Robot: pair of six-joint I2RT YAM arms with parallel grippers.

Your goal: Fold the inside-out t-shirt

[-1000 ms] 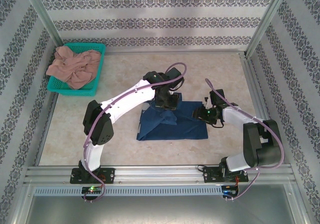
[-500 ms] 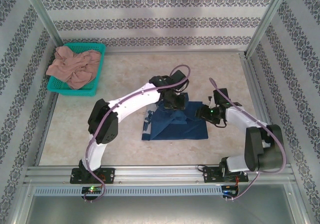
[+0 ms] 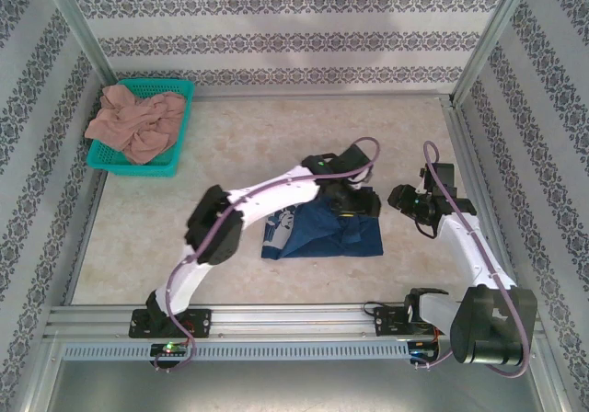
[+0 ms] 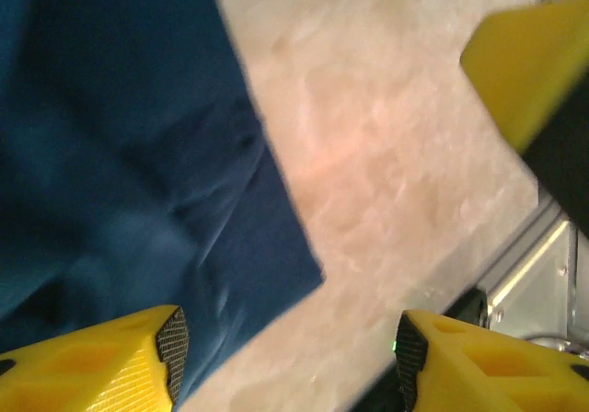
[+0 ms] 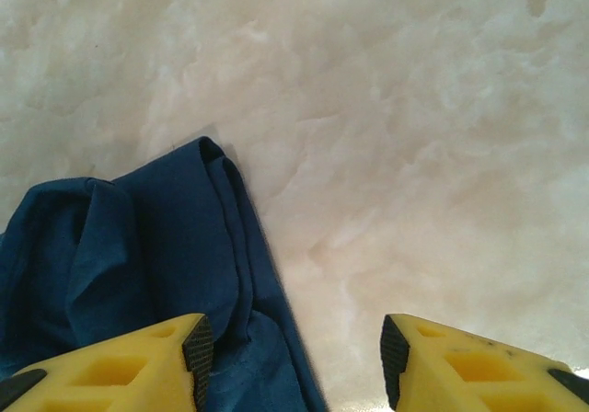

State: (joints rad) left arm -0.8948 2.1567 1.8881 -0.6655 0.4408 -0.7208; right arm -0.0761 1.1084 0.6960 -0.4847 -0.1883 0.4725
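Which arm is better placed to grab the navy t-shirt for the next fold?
Probably the left. The left tool hangs open directly over the t-shirt, a cloth corner below it. The right tool, also open, sits off the shirt's right edge, mostly over bare table.

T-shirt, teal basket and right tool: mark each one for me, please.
t-shirt [image 3: 327, 239]: top external view, navy cloth near its front edge.
teal basket [image 3: 138, 166]: top external view, its near wall.
right tool [image 5: 296, 349]: right wrist view, midway between its yellow fingertips.
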